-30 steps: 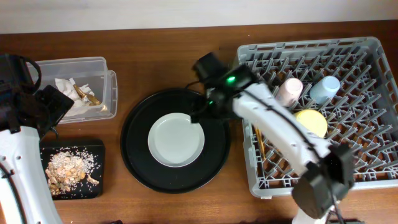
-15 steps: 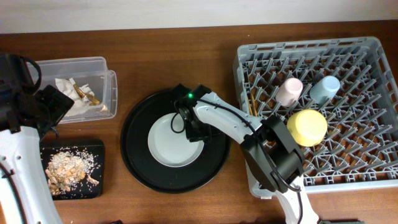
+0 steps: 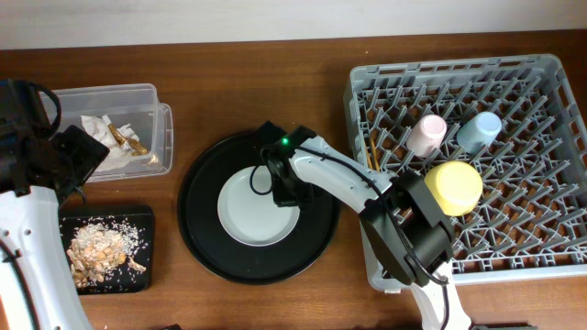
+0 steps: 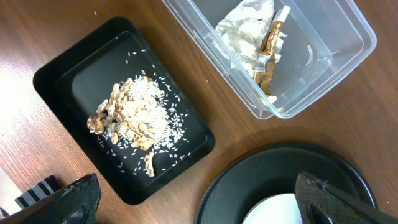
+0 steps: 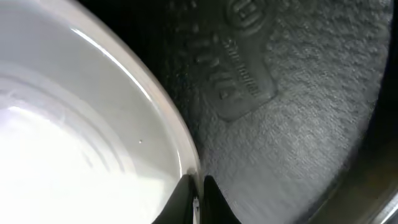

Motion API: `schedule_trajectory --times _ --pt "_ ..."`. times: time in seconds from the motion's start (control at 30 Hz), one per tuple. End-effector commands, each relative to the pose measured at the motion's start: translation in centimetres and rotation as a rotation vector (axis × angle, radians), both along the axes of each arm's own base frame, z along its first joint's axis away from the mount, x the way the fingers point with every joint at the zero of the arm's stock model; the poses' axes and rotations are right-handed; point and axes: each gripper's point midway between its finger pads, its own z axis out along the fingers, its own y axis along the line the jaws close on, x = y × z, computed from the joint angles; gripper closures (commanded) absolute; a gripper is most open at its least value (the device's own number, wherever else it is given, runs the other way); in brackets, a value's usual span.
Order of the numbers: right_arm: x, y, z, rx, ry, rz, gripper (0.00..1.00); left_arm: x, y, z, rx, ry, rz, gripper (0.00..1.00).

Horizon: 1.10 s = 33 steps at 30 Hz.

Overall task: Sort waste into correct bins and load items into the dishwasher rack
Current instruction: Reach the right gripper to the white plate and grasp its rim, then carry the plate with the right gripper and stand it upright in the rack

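Grey plastic dishwasher rack (image 3: 541, 82), at the right of the wooden surface (image 3: 238, 82), seen from overhead. Among its pegs, in the far half, sit the pink cup (image 3: 426, 135) and the light blue cup (image 3: 479, 131) side by side, with the yellow bowl (image 3: 453, 186) just in front of them. The thin wooden chopsticks (image 3: 370, 151) stand near the rack's left wall.

At centre lies the round black tray (image 3: 206, 238), which carries the pale grey plate (image 3: 257, 206) flat on its floor. The right claw (image 3: 282, 188) reaches over the tray to the plate's upper right rim. In the right wrist view, its fingertips (image 5: 181, 200) are drawn together with only a sliver between them. The plate's rim runs into that sliver, so the claw is closed on the plate's edge. The tray's textured floor fills the rest of that view.

At the left, the clear plastic box (image 3: 156, 92) holds crumpled white paper napkins (image 3: 99, 128) with brown bits. Just in front of it, the shallow black tray (image 3: 138, 215) holds the beige-and-brown food scraps (image 3: 101, 249), with white grains scattered around the heap.

The left claw (image 3: 69, 160) hovers at the surface's left edge, above the gap between box and shallow tray. In the left wrist view, its fingers stand fully apart at the two lower corners and hold nothing.
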Motion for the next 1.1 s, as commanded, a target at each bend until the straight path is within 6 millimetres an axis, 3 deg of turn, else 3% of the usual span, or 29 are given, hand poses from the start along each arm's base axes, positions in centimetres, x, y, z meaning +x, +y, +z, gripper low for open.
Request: schedule_trajectory --times 0.0,0.2,0.27,0.43,0.57,0.67,0.8,1.07 --pt "2.6 -2.8 3.5 -0.048 -0.054 -0.067 0.96 -0.1 0.1 0.3 0.006 -0.007 -0.004 0.01" --pt "7.5 -10.1 13.3 -0.165 -0.258 -0.142 0.96 -0.1 0.1 0.3 0.006 -0.007 -0.004 0.01" --pt "8.9 -14.0 17.3 -0.231 -0.347 -0.208 0.96 -0.1 0.1 0.3 0.006 -0.007 -0.004 0.01" --pt "10.1 -22.0 23.2 -0.408 -0.51 -0.348 0.96 -0.1 0.1 0.3 0.006 -0.007 -0.004 0.01" --pt "10.5 -25.3 24.5 -0.54 -0.561 -0.395 0.96 -0.1 0.1 0.3 0.006 -0.007 -0.004 0.01" --pt "10.7 -26.7 25.2 -0.635 -0.618 -0.448 0.96 -0.1 0.1 0.3 0.006 -0.007 -0.004 0.01" --pt "11.0 -26.8 24.3 -0.654 -0.621 -0.446 0.96 -0.1 0.1 0.3 0.006 -0.007 -0.004 0.01" --pt "11.1 -25.5 19.8 -0.638 -0.574 -0.409 0.96 -0.1 0.1 0.3 0.006 -0.007 -0.004 0.01"
